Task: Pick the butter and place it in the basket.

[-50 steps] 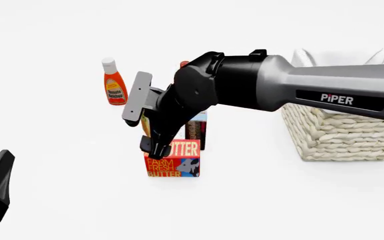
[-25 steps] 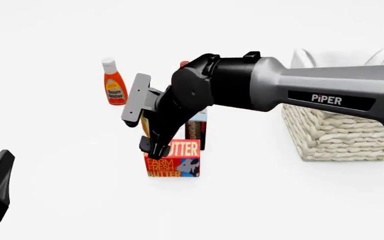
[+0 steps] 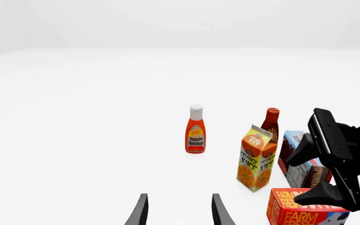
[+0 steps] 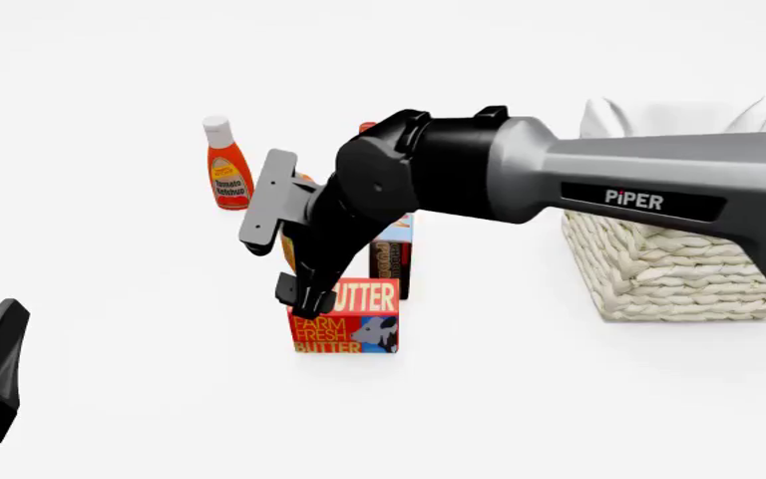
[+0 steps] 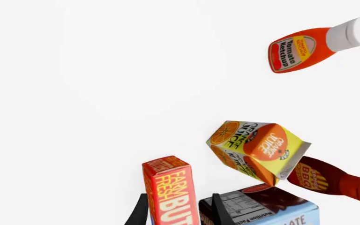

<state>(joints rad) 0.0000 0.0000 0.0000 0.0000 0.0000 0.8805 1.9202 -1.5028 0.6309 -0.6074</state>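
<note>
Two tools, both with jaws apart. Nearest, L tool (image 3: 178, 212) is parked low at the bench (image 4: 117, 399) edge with nothing btwn its fingers, well apart from the groceries.

Butter (image 4: 346, 321) stands on the bench, mid-scene, front of the cluster and well left of the basket. Its printed face w/ cow looks toward the arms' side. Thin edge faces up toward the R wrist cam. Long axis looks horizontal, running left-right in front view, but the top is hidden, so not certain.

R tool (image 4: 308, 295) hovers above the butter's left end, not yet clamped.

Risks, as I judge:
- Far finger sits just beside the pudding box (image 4: 393, 254). Closing or going deeper could snag or shove it.
- Grip would be toward one end, so the butter may pivot or slip on lift.
- Juice (image 3: 256, 159) stands close behind the cluster. A tilted lift could topple it, maybe into the ketchup (image 4: 228, 170) farther back.
- Basket (image 4: 676, 269) rim is high, so a low carry could clip it.
</note>
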